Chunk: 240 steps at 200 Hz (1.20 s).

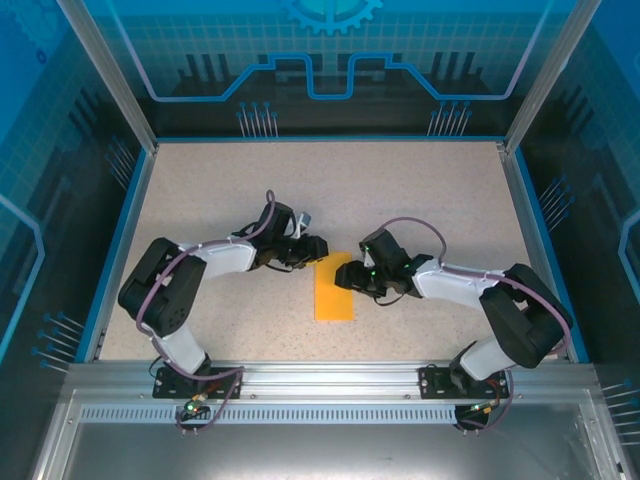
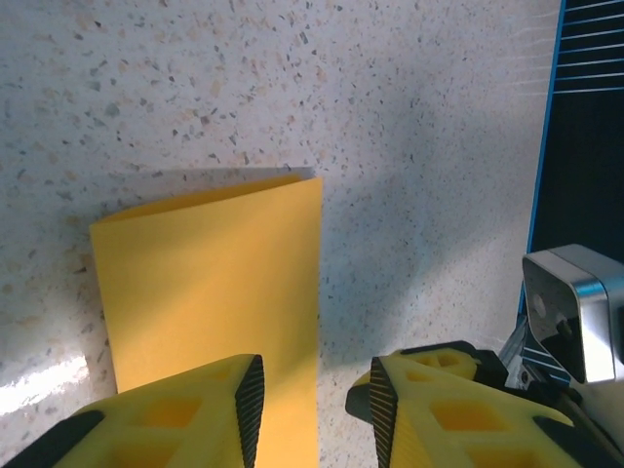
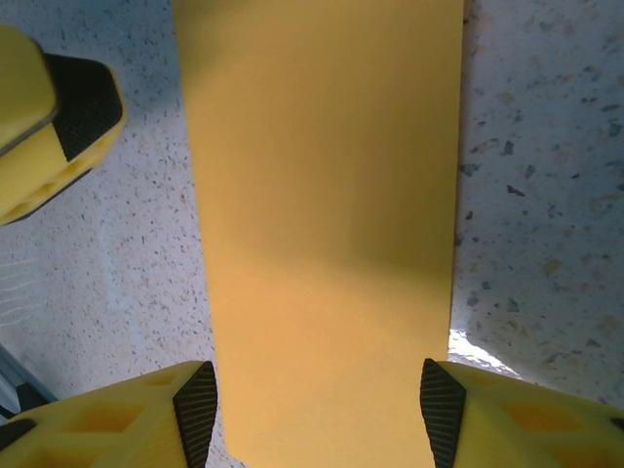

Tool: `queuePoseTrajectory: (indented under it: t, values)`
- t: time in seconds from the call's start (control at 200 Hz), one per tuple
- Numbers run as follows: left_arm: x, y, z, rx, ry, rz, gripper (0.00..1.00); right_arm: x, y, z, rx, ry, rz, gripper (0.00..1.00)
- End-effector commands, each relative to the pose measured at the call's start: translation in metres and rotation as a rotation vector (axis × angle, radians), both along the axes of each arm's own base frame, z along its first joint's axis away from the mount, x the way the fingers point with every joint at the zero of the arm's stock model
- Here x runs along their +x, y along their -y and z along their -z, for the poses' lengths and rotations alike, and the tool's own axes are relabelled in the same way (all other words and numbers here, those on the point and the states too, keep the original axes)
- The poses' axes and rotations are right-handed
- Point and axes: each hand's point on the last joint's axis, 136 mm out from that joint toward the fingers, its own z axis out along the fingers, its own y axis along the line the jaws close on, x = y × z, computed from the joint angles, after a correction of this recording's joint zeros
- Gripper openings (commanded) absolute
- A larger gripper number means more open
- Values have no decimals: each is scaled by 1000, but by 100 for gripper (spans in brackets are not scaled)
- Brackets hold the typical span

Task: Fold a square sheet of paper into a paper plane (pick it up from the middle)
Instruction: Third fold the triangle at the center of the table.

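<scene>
**Square sheet of paper folded once, most of the plane left to do**

You have the square sheet of paper [image 1: 333, 292] in the middle of the table [image 1: 430, 190]. It lies flat as a narrow rectangle, so I judge that the first fold in half is done. The nose corners and the wings are left; the sheet has no pointed shape yet. From the centre of the sheet, the left gripper [image 1: 314, 250] stands at 11 o'clock and the right gripper [image 1: 350, 277] at 1 o'clock, the left at its far end, the right over its right side just beyond the middle.

The top view gives you this layout, but not the jaws. In the left wrist view the jaws are partly apart and hold nothing: one finger is over the paper, the other over bare table. At 12 o'clock the far edge of the paper stands slightly up, with a shadow under it. In the right wrist view the jaws are wide, one at each long edge of the strip. Whether the pads [image 3: 195, 414] touch the paper, you cannot tell.
</scene>
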Motion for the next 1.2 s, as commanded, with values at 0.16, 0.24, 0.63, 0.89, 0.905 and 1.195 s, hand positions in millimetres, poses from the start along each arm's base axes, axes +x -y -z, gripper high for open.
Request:
queuePoseTrajectory:
  t: [0.16, 0.24, 0.63, 0.89, 0.905, 1.195]
  values:
    - [-1, 4, 30, 48, -42, 43, 33, -11, -6, 8, -19, -46, -25, 61]
    - [-2, -2, 43, 86, -64, 33, 32, -11, -3, 10, -33, -52, -17, 61]
    - [-14, -17, 67, 148, -105, 27, 29, -21, -4, 20, -4, -84, -6, 62]
    - [-18, -21, 72, 153, -117, 23, 29, -26, -12, 24, 22, -97, -22, 62]
    - [-18, -21, 72, 153, -117, 23, 29, -26, -14, 23, 26, -96, -26, 61]
    - [-20, -22, 72, 152, -117, 23, 30, -22, -20, 15, 62, -69, -29, 60]
